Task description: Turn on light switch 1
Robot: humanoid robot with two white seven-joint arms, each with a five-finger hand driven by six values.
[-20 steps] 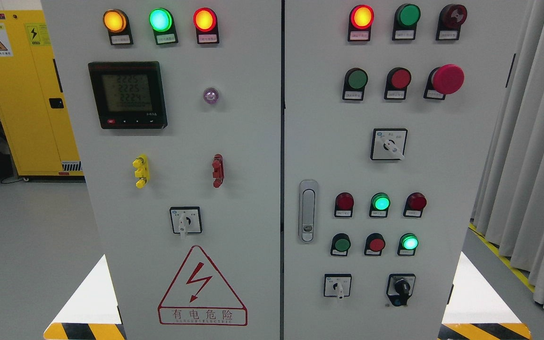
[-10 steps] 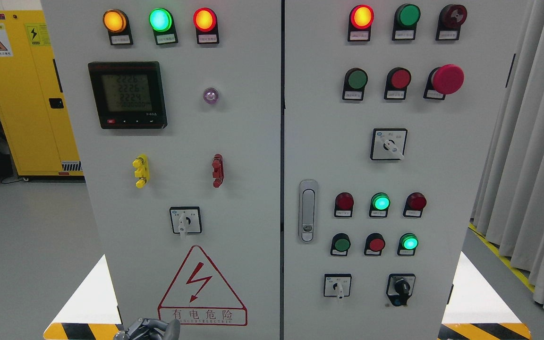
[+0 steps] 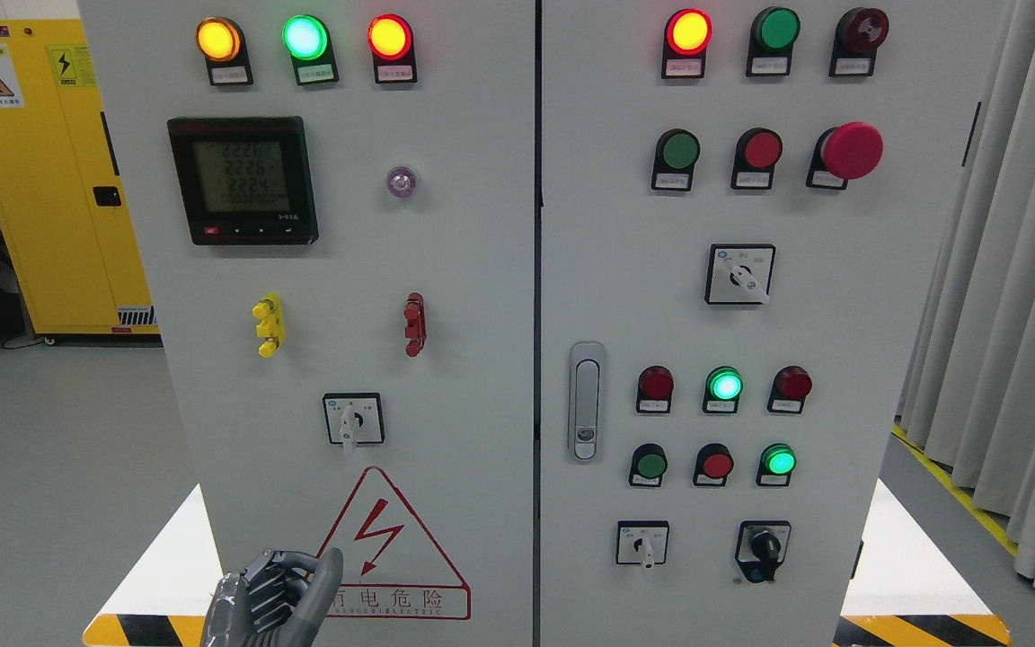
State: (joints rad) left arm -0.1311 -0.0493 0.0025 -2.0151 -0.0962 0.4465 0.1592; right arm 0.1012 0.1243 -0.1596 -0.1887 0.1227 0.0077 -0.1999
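A grey electrical cabinet (image 3: 482, 270) fills the head view. Its left door carries a small white rotary switch (image 3: 353, 419) with the knob pointing down. The right door has three more rotary switches: one at mid height (image 3: 739, 274), two near the bottom (image 3: 642, 543) (image 3: 763, 548). Their labels are too small to read, so I cannot tell which is light switch 1. My left hand (image 3: 277, 598) shows at the bottom edge, over the red warning triangle (image 3: 383, 548), well below the left door's switch. Its fingers are curled with the thumb up, holding nothing.
Lit lamps and push buttons line both doors, with a red mushroom button (image 3: 850, 150) at the upper right. A door handle (image 3: 585, 402) sits by the centre seam. A yellow cabinet (image 3: 41, 180) stands far left; grey curtains (image 3: 1012, 296) hang right.
My left hand has risen from the bottom edge: absent a second ago, barely showing half a second ago, now up against the warning triangle's lower left corner.
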